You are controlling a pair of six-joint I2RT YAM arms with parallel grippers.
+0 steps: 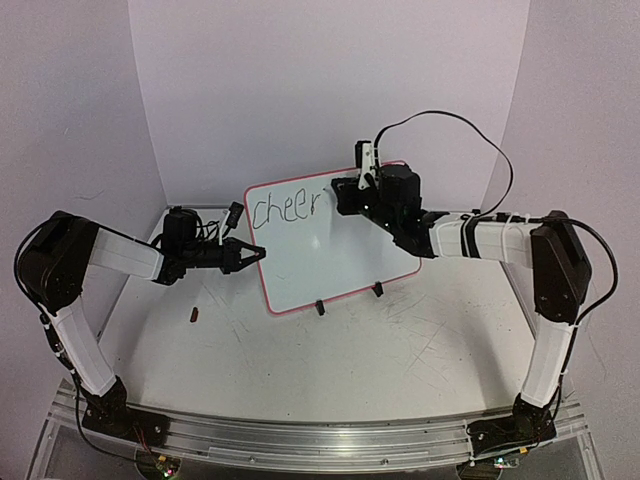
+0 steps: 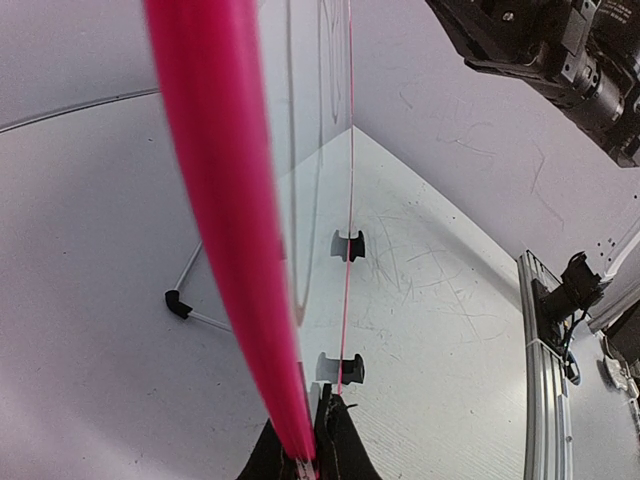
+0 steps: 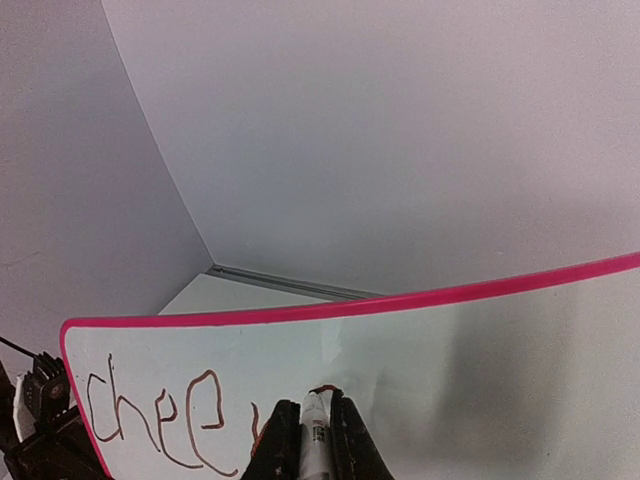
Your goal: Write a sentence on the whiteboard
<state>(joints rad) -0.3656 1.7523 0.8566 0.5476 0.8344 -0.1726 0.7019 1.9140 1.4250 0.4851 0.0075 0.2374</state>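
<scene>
The whiteboard [image 1: 330, 250] stands tilted on two black clip feet in the middle of the table, its red-pink rim showing. The sentence [image 1: 285, 209] reads "cheer" in dark marker at the top left. My right gripper [image 1: 345, 196] is shut on a white marker [image 3: 314, 440], its tip touching the board just right of the last letter [image 3: 322, 390]. My left gripper [image 1: 256, 254] is shut on the board's left rim [image 2: 225, 240], holding it edge-on in the left wrist view. The lettering also shows in the right wrist view [image 3: 170, 420].
A small dark cap [image 1: 194, 316] lies on the table left of the board. The clip feet [image 1: 320, 308] stand at the board's lower edge. White walls enclose the back and sides. A metal rail [image 1: 300, 440] runs along the near edge.
</scene>
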